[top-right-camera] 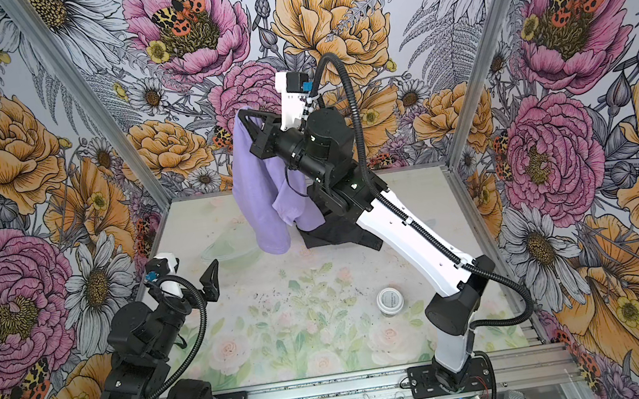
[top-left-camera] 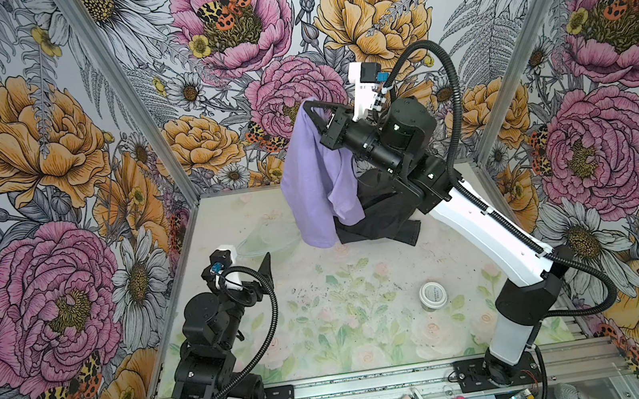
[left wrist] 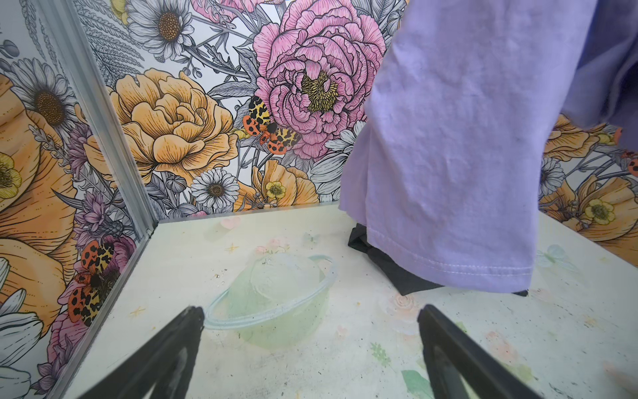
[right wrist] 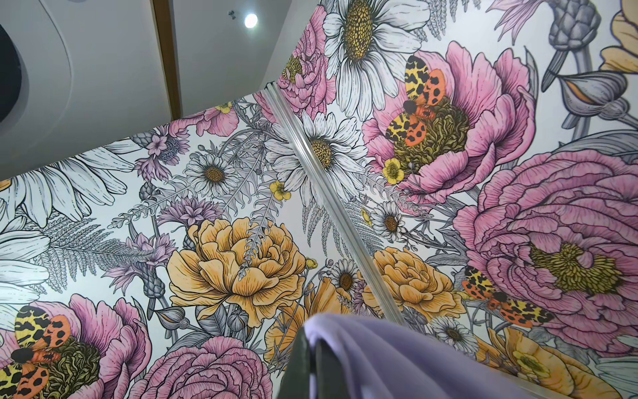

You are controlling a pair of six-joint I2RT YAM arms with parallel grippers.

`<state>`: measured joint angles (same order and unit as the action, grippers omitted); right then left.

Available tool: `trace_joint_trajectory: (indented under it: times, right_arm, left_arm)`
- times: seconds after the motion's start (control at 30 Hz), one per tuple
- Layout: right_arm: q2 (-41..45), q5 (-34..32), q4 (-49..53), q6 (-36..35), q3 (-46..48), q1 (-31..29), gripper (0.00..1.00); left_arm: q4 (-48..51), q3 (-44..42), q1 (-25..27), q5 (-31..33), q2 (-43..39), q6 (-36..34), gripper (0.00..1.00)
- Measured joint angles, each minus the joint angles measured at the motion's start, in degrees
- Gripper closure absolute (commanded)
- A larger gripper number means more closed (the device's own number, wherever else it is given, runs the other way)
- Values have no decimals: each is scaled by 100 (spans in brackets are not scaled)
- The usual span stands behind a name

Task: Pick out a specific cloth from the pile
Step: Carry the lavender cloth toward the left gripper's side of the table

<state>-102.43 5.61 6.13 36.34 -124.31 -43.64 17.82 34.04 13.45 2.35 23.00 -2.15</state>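
The lavender cloth (top-left-camera: 317, 175) (top-right-camera: 262, 191) hangs high above the table, pinched at its top by my right gripper (top-left-camera: 307, 105) (top-right-camera: 243, 114), which is shut on it. In the right wrist view the cloth (right wrist: 397, 359) drapes over the closed fingers (right wrist: 300, 366). Below it lies the pile (top-left-camera: 379, 218) (top-right-camera: 339, 233) of charcoal-black garments at the table's back, partly hidden by the cloth and the right arm. The cloth's hem (left wrist: 448, 172) hangs in front of the pile (left wrist: 386, 269) in the left wrist view. My left gripper (top-left-camera: 266, 268) (top-right-camera: 211, 280) (left wrist: 310, 331) stands open and empty at the left, low over the table.
A pale-green ringed shape is printed on the table just ahead of the left gripper. A small white-lidded jar (top-left-camera: 433, 296) (top-right-camera: 390, 301) stands at the front right. Flowered walls with metal posts (left wrist: 103, 138) close in the table.
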Motion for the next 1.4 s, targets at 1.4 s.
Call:
trace_joint_trajectory:
  times: [1.4]
  right_arm:
    - [-3259,-11,387,68,-2223,-1036,100]
  left_arm:
    - [-4,-94,-20,433,-616,-127,1]
